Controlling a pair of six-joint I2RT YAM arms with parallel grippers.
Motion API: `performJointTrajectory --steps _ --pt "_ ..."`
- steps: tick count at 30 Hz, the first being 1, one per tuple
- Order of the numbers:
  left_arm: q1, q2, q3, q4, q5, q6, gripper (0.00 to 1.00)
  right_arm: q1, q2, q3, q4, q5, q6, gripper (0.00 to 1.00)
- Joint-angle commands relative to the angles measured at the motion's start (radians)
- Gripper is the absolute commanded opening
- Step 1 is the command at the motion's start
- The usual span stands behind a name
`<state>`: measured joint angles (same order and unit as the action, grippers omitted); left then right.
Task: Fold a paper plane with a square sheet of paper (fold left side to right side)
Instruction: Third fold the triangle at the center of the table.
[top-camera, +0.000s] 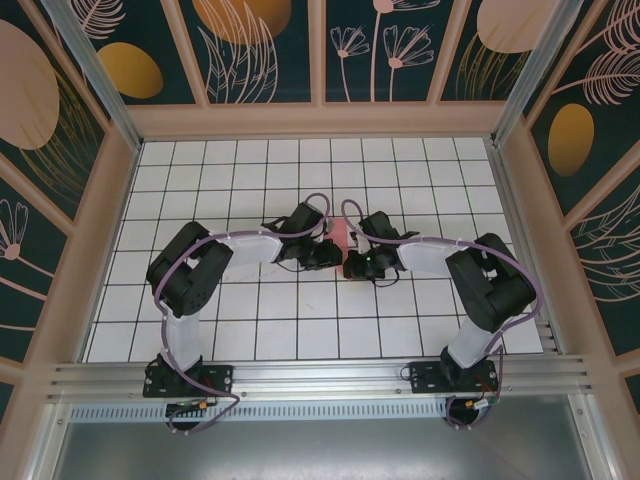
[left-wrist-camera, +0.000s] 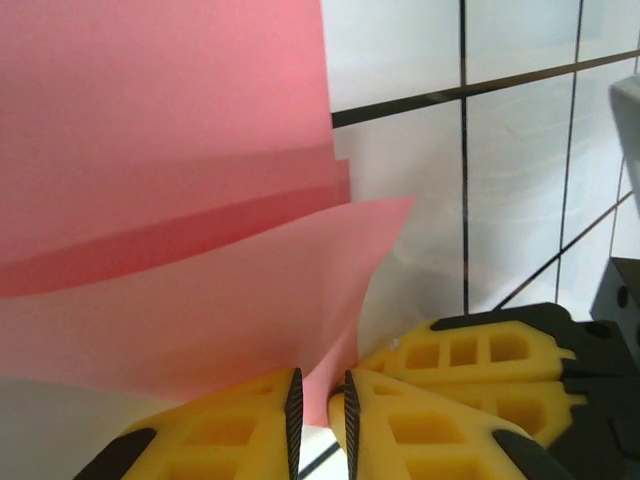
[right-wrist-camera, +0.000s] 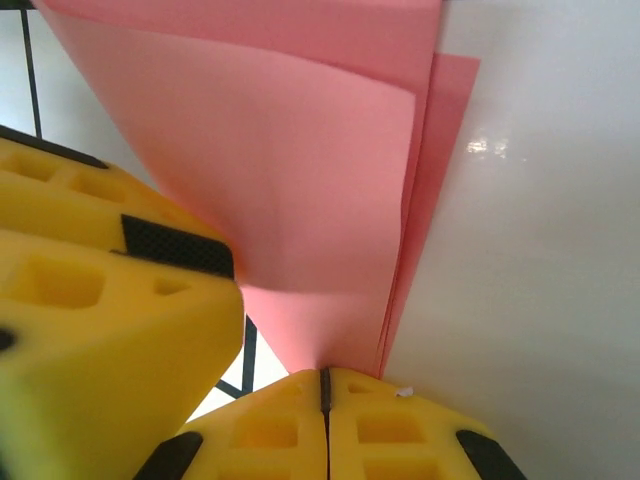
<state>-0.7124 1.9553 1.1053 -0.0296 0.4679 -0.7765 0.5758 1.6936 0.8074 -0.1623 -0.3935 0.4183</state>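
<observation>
Mid-table | right claw clamps folded pink paper (top-camera: 339, 235), left claw still closing around it

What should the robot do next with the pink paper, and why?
Probably press the fold flat onto the table. The right gripper pinches and the left is closing on the pink paper, and its layers bulge apart instead of lying creased.

You find the square sheet of paper (top-camera: 338, 236) at the middle of the top view, on the tiled table (top-camera: 250, 320), wedged between the two wrists. The left gripper (top-camera: 328, 252) sits just left of it, the right gripper (top-camera: 352, 262) just right and slightly lower. In each wrist view the folded paper (left-wrist-camera: 180, 250) (right-wrist-camera: 300, 200) rises from the fingertips toward the frame's top.
</observation>
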Motion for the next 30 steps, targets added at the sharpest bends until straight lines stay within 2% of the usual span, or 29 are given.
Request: performJointTrajectory --steps 1,9,30 --pt "-0.01 0.064 0.012 -0.013 -0.055 0.0 0.22 0.004 0.065 -0.036 -0.115 0.153 -0.007 0.07" --pt "0.002 0.089 0.019 -0.032 -0.109 0.008 0.21 0.011 0.066 -0.036 -0.124 0.168 -0.009 0.07" --pt "0.138 0.083 0.057 -0.096 -0.197 0.102 0.22 0.029 0.09 -0.034 -0.152 0.196 -0.01 0.07"
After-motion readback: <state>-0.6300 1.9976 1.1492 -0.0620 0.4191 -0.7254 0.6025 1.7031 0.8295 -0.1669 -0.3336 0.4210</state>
